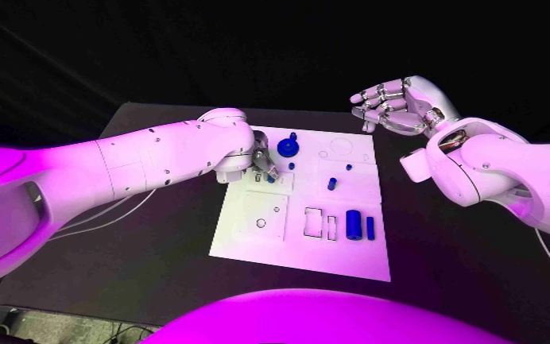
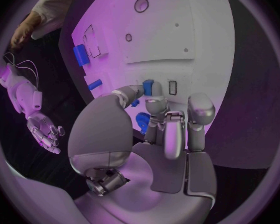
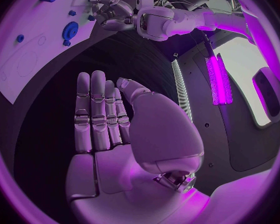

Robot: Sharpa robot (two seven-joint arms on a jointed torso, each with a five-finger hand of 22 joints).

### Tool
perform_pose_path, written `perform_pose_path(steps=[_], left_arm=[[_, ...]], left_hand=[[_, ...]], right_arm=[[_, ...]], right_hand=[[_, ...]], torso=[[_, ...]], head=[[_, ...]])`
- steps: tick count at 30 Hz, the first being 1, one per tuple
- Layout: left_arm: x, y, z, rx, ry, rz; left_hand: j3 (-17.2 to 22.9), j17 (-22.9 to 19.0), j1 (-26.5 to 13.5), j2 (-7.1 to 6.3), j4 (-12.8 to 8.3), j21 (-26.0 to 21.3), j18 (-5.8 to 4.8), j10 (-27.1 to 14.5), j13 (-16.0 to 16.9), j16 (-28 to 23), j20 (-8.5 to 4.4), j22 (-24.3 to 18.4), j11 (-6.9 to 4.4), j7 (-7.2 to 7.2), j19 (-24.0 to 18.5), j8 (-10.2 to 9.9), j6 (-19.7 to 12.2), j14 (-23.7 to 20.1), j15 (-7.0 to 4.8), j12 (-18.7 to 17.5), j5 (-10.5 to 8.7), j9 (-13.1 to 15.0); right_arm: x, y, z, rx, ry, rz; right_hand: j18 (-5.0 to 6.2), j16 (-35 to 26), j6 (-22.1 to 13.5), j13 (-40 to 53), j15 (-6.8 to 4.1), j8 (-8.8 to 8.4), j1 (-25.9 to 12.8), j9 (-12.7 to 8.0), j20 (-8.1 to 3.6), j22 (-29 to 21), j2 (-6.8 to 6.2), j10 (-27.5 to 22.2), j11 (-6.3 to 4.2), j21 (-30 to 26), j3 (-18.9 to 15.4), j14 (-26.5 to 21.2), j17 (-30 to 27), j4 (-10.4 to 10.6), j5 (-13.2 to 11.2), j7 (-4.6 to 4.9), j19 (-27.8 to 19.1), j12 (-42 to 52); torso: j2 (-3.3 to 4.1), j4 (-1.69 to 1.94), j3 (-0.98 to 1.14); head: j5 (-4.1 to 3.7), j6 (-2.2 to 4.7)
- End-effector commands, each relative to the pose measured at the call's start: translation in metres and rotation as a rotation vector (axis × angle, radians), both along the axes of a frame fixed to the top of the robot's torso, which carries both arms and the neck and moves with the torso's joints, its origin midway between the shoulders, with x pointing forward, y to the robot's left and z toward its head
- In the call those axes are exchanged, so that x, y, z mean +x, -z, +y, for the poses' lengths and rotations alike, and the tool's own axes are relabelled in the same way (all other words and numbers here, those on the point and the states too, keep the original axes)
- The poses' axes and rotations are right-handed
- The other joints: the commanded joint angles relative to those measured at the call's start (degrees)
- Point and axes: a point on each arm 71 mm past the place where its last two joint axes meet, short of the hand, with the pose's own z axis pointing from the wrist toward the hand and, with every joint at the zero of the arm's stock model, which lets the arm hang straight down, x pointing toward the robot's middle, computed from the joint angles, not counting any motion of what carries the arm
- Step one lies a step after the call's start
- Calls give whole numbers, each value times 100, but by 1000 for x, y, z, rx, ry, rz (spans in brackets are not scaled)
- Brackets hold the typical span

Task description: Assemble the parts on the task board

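Board (image 1: 258,237) is lying flat mid-table, long axis running away from the robot. Left hand (image 1: 254,163) is working low over its left-centre zone; in the left wrist view the fingertips (image 2: 154,100) are curling down onto the plate and a small blue part (image 2: 148,87) is sitting right at them, touching one tip. Can't tell if it's actually being pinched or just touched. A second small blue piece (image 2: 142,122) is showing between the fingers, nearer the palm; its orientation isn't readable.

Round blue part (image 1: 288,148) is sitting just beyond the left fingers, a small stub sticking out of its far side. Two small blue pegs (image 1: 331,184) are standing right of the fingers, apart from them. Two blue bars (image 1: 354,224) are lying side by side toward the near right of the board, long axes pointing away from the robot, well clear of both hands. Outlined recesses (image 1: 313,222) are sitting just left of the bars.

Right hand (image 1: 393,106) is hovering off the board's far right corner, fingers straight, side by side, gripping nothing, well apart from every part.
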Motion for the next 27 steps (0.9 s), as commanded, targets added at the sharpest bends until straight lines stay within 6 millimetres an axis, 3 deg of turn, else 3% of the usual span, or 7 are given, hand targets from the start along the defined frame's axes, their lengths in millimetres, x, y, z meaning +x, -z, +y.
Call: perform_pose_path(steps=[1,5,7,11,27], left_arm=[[-6,8,-2,14,13,56],[-5,7,0,19,8,49],[-5,7,1,20,6,46],[-5,7,4,18,0,37],[-7,1,12,1,-22,13]], left_hand=[[249,1112,-101,28,-475,-16,-73,45,40,32,-20,-16,-8,-155,51,12,91,505,-51,55,-14,39],[-112,1117,-208,57,-302,-39,-74,42,86,34,-35,-33,-20,-167,59,-24,119,506,-60,75,-10,50],[-395,1104,-391,18,-114,-49,-77,36,87,28,-31,-40,-14,-166,64,-43,159,502,-53,76,-27,46],[-978,1093,-337,45,70,-73,-73,11,114,22,-46,-56,-14,-173,79,-126,203,500,-70,83,-24,24],[-1620,1091,-139,125,316,-100,-71,-3,136,21,-53,-76,-19,-171,93,-223,263,500,-71,79,-13,4]], right_arm=[[-1,0,1,0,-15,0],[-1,0,1,1,-15,-2],[-1,1,1,1,-14,-2],[-1,1,0,1,-13,-3],[-2,2,-2,0,-8,-1]], right_hand=[[17,-22,-5,-9,11,34,-5,-9,12,8,40,49,10,-39,-24,47,8,-18,25,50,-9,-18],[18,-31,-5,-15,10,35,-5,-10,12,9,41,50,9,-39,-24,51,13,-21,35,50,-10,-18],[18,-31,-5,-15,10,35,-5,-10,12,9,41,50,9,-39,-24,51,13,-21,35,50,-10,-18],[19,-36,-6,-19,9,35,1,-11,12,10,36,50,8,-39,-24,53,15,-29,39,49,-10,-17],[19,-39,-7,-21,9,35,0,-11,12,11,33,49,9,-39,-26,53,17,-30,41,49,-10,-18]], torso=[[-3,-1,-2],[-4,2,-1],[-4,5,0],[-4,5,-3],[-4,3,-1]], head=[[-1,0],[-1,0],[2,0],[1,0],[10,0]])
